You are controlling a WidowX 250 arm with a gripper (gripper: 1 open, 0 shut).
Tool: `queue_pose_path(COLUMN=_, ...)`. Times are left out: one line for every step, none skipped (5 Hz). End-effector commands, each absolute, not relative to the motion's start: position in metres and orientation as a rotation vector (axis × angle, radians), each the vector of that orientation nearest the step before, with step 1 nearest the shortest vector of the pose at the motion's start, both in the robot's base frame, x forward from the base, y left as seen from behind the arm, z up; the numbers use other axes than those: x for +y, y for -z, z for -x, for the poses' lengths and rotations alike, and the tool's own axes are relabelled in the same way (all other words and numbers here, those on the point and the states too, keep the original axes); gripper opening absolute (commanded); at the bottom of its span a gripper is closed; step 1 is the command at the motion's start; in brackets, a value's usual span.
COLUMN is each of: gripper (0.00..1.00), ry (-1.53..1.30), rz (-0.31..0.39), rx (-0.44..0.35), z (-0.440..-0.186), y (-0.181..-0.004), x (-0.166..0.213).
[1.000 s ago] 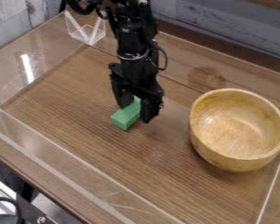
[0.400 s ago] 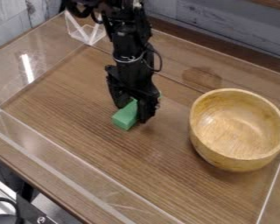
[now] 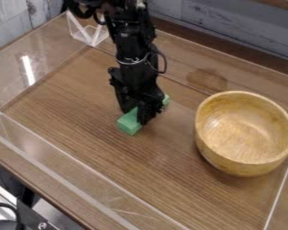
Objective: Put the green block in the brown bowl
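Note:
The green block (image 3: 132, 123) lies on the wooden table, left of centre. My gripper (image 3: 143, 113) points straight down over it, and its black fingers are closed onto the block's middle. Green shows below the fingers at the left and beside them at the right. The block rests on the table surface. The brown bowl (image 3: 238, 164) stands to the right of the gripper, apart from it, upright and with nothing inside.
A low clear plastic wall (image 3: 62, 153) runs along the table's front and left edges. A clear folded plastic piece (image 3: 86, 32) stands at the back left behind the arm. A dark round patch of shade lies on the wood behind the bowl.
The fingers stood wide on either side of the block and have now closed in on it. The arm has stayed in place, and the block has turned slightly between the fingers.

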State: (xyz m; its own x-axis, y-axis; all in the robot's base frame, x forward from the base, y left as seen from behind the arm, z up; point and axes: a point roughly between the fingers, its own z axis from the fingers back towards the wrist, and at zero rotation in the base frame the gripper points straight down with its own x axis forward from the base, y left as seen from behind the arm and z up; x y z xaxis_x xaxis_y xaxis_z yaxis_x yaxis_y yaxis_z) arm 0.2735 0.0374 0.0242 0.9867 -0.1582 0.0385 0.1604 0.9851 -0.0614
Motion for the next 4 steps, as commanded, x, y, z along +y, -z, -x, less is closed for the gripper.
queue_pose_path(gripper=0.00, ry=0.153, rz=0.068, rx=-0.045, z=-0.2751, y=-0.0301, x=0.0371)
queue_pose_path(gripper=0.00, ry=0.148, rz=0.076, rx=-0.040, z=-0.2740, y=-0.0309, x=0.0359)
queue_pose_path(gripper=0.00, ry=0.140, rz=0.080, rx=-0.029, z=-0.2718, y=-0.0339, x=0.0331)
queue_pose_path(gripper=0.00, ry=0.134, rz=0.084, rx=-0.019, z=-0.2696, y=-0.0363, x=0.0306)
